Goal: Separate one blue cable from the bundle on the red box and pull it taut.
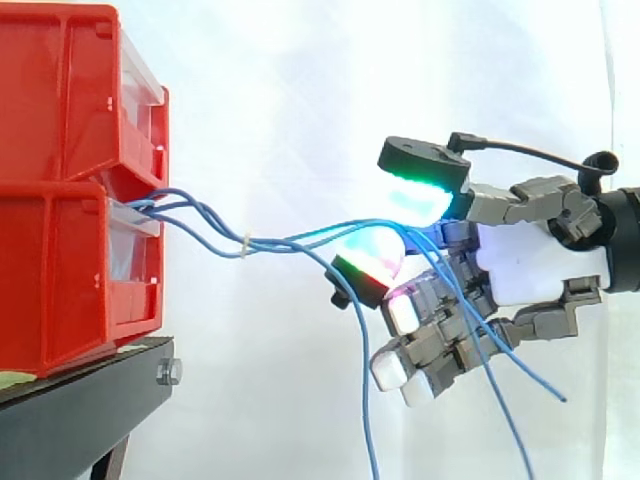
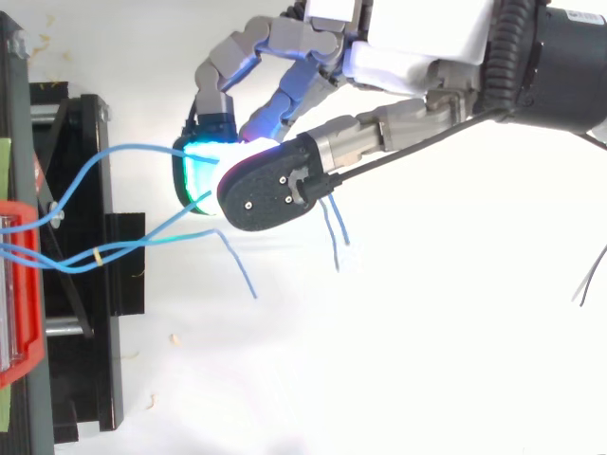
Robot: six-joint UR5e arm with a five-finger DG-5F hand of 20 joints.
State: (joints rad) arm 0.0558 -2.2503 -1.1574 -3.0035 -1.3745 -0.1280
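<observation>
- Stacked red plastic bins [image 1: 70, 190] sit at 9 o'clock in the side view, on a black stand [image 1: 90, 400] before a white curtain [image 1: 300, 90].
- A bundle of thin blue cables [image 1: 275, 243] comes out between the bins and heads toward 3 o'clock. A small yellow tie [image 1: 246, 243] gathers it partway along.
- The robot hand [image 1: 520, 262] reaches in from 3 o'clock, well apart from the bins.
- Its two glowing fingertips [image 1: 420, 200], green-cyan above and red-green below, are closed together. Two thin blue strands seem to be pinched between them, though the glow makes the contact hard to judge.
- The remaining fingers are curled in under the palm, toward 7 o'clock.
- Between the tie and the pads those strands run nearly level with a slight bow; between the bins and the tie the cables sag and spread apart.
- Loose blue cable ends [image 1: 368, 400] hang past the hand toward 6 o'clock.
- In the top view the bins lie at 9 o'clock and the hand at 1 o'clock.
</observation>
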